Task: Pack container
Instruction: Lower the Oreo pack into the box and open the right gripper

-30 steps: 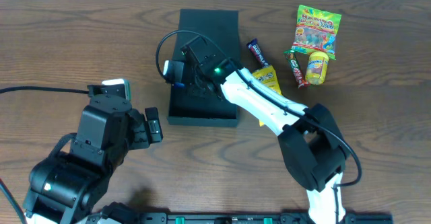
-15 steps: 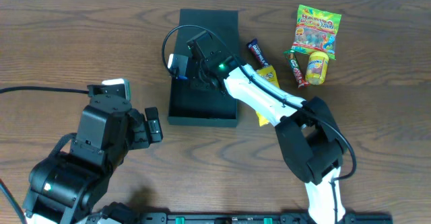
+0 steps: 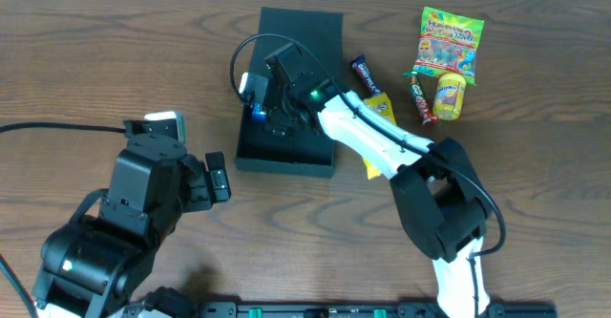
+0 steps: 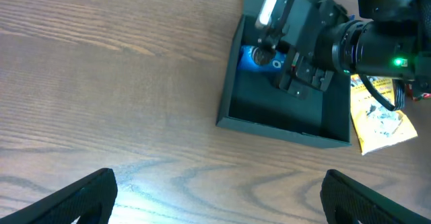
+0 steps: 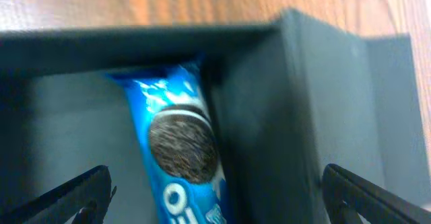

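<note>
right tool has shifted to 9 o'clock wall of container, fingers apart over oreo packet, now lying inside. container at middle of bench, flap open toward 12 o'clock. left tool apart, idle. one snack likely packed; gummy bag waits at 2 o'clock.

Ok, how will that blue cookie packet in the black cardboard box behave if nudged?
Blue cookie packet: glossy film, so probably light and slippery. It lies flat against the black cardboard box wall, so likely slides, not rolls.
</note>
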You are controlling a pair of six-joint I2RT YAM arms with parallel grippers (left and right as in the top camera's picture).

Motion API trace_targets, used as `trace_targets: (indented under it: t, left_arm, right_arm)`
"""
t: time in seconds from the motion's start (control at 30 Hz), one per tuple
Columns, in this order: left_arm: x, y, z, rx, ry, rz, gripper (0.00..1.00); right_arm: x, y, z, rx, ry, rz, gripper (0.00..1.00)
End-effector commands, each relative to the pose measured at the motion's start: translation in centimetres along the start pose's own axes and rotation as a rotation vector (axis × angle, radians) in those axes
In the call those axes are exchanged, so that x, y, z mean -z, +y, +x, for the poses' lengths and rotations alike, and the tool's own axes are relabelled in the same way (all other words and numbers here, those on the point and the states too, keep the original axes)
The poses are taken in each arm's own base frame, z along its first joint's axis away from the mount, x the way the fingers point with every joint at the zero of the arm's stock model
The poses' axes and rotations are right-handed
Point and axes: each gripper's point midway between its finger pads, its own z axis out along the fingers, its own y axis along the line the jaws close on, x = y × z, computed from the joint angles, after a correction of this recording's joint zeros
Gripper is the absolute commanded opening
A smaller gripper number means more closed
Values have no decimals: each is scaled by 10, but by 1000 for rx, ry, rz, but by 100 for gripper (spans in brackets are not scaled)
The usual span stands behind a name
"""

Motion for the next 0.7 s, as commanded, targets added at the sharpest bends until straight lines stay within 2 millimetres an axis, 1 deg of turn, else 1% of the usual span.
trace_targets:
  t: [0.0,0.1,0.17,0.2,0.23,0.27,0.3,0.37,0.4,0.43,0.47,0.57,0.67]
  left_arm:
    - [1,0,0,4,-1,2,98]
    - [1,0,0,4,-1,2,98]
    - [1,0,0,4,-1,2,98]
    - [1,0,0,4,-1,2,97]
    - [1,0,0,5,-1,2,98]
    - [1,0,0,4,-1,2,98]
    - [1,0,0,4,-1,2,98]
    - [1,0,0,4,-1,3,98]
    - [1,0,0,5,-1,3,98]
    - [1,0,0,5,-1,3,98]
    - [1,0,0,5,-1,3,97]
    - [1,-2,1,4,5,15,98]
    - [1,-3,2,5,9,23,98]
  right_arm:
    - [11,-20,7,-79,61,112,100]
    - [28,-20,-3,-91,37,114,99]
    - [37,-13,-11,-133,11,83,80]
    - [38,-5,-13,-143,-2,42,64]
    - [39,4,-15,-150,-15,-6,52]
    - [39,14,-17,-152,-27,-62,36]
    - [38,27,-18,-154,-40,-131,26]
    - [33,45,-18,-161,-52,-223,14]
    - [30,50,-16,-175,-50,-247,7]
    - [26,54,-16,-192,-49,-266,2]
    - [23,58,-14,-203,-46,-286,1]
    - [10,74,-12,-213,-48,-356,1]
    - [1,82,-12,-230,-61,-391,1]
